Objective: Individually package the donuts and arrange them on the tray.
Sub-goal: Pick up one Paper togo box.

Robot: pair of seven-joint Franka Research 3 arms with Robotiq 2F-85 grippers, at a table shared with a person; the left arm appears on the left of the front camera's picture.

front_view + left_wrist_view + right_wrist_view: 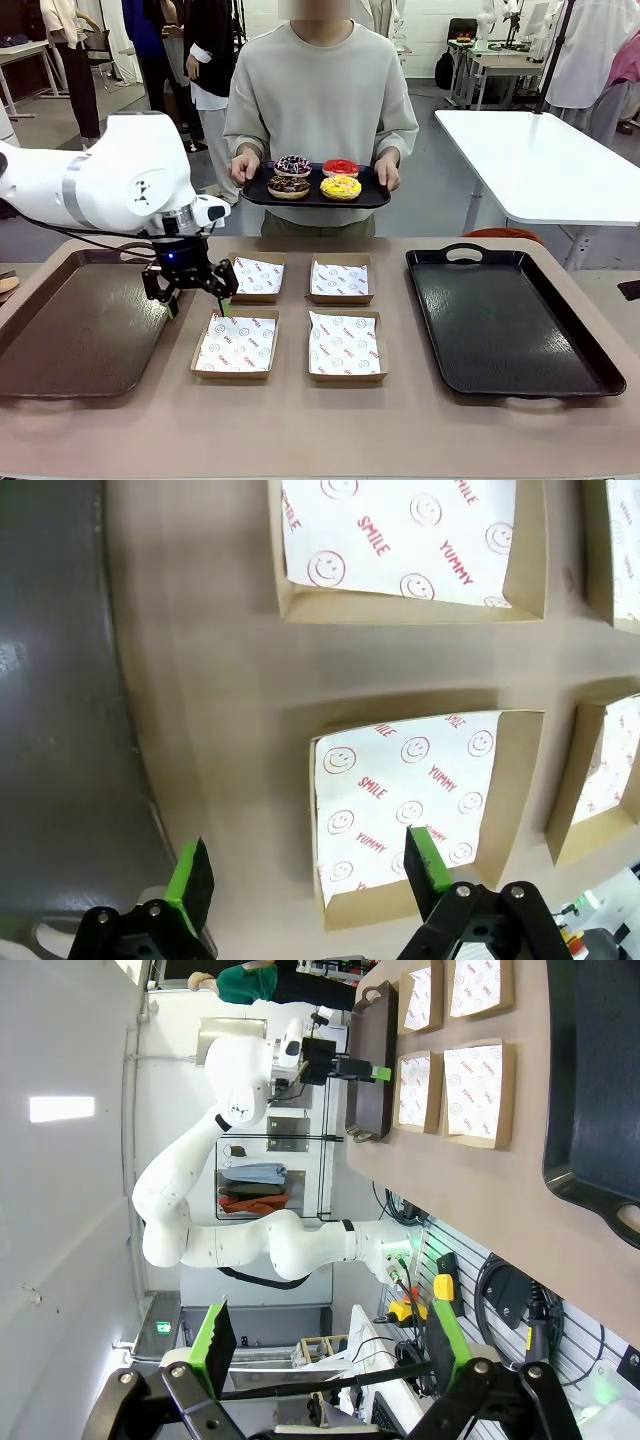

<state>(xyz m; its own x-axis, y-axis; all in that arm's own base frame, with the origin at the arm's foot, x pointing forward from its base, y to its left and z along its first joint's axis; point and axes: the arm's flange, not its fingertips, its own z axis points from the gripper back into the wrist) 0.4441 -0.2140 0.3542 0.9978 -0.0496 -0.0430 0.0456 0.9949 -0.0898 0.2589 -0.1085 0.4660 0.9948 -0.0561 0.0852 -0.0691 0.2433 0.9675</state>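
While the left gripper [305, 858] and right gripper [328, 1322] gaped empty, the tan table [300, 430] bore boxes [520, 780] whose paper [400, 790] read SMILE, YUMMY.

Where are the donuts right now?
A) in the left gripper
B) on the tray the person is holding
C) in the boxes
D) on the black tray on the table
B: all four donuts sit on the tray that the person holds; the boxes hold just paper liners.
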